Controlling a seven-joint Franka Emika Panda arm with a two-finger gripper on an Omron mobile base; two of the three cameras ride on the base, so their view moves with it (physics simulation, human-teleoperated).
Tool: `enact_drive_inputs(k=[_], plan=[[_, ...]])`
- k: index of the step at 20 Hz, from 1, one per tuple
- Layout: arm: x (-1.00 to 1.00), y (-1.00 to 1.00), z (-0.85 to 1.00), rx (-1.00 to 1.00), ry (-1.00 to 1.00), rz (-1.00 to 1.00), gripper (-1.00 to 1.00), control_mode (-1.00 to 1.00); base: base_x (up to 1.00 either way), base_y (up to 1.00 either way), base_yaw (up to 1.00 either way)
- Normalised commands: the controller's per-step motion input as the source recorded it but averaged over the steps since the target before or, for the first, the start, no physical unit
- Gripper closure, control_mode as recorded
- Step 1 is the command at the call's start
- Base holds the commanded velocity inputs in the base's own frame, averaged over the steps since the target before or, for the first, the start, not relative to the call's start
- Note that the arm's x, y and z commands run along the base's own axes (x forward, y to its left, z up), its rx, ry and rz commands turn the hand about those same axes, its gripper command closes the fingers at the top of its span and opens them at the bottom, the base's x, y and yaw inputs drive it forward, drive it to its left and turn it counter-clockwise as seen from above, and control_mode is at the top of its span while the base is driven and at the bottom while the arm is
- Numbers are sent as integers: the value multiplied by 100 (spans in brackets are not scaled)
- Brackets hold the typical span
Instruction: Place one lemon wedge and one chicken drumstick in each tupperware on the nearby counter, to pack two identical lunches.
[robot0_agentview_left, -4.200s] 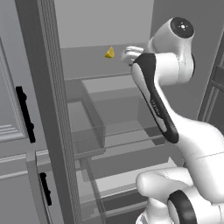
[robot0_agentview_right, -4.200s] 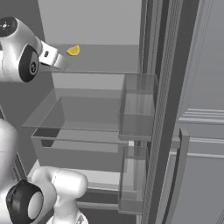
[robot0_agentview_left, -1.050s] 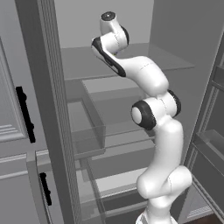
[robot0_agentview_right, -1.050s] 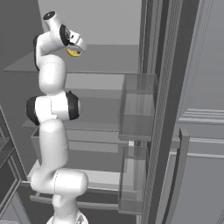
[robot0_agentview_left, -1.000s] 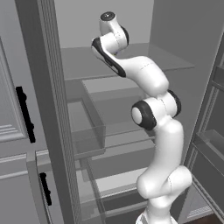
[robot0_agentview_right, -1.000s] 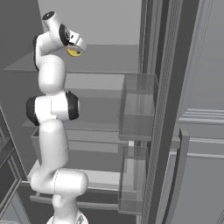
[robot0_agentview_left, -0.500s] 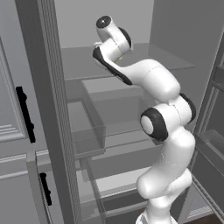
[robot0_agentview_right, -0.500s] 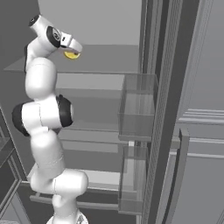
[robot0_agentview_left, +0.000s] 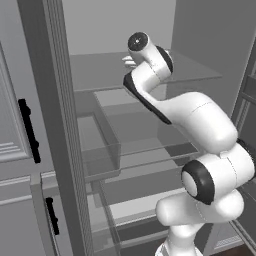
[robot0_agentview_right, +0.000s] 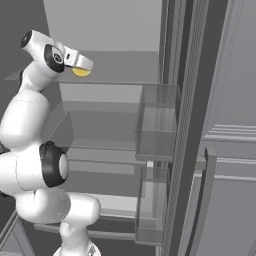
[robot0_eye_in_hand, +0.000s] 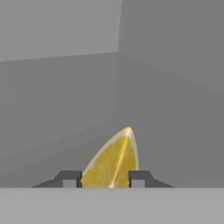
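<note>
Pick-up step: pincer (robot0_eye_in_hand: 105, 178) clamped on the deep-yellow lemon wedge (robot0_eye_in_hand: 113, 161), wedge pinched between both fingertips (robot0_eye_in_hand: 70, 178) over the upper fridge shelf (robot0_agentview_right: 120, 75) (tupperwares elsewhere); next, judged: withdrawal from the fridge without loosening, toward the counter.

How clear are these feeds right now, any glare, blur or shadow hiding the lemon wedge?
Hand view: sharp, flat even light, no glare; the lemon wedge shows bright between the two fingers. Right base view: the wedge is a small yellow spot partly tucked under the hand, edges slightly soft. Left base view: the arm blocks the shelf; the clear bins look hazy.
</note>
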Motion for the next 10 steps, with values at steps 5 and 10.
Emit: enact_drive_inputs(k=[5,10], plan=[[-100,-20,15,0,0,0,100,-100,0,0,0],[-100,-37,-1,0,-3,1,100,-100,0,0,0]])
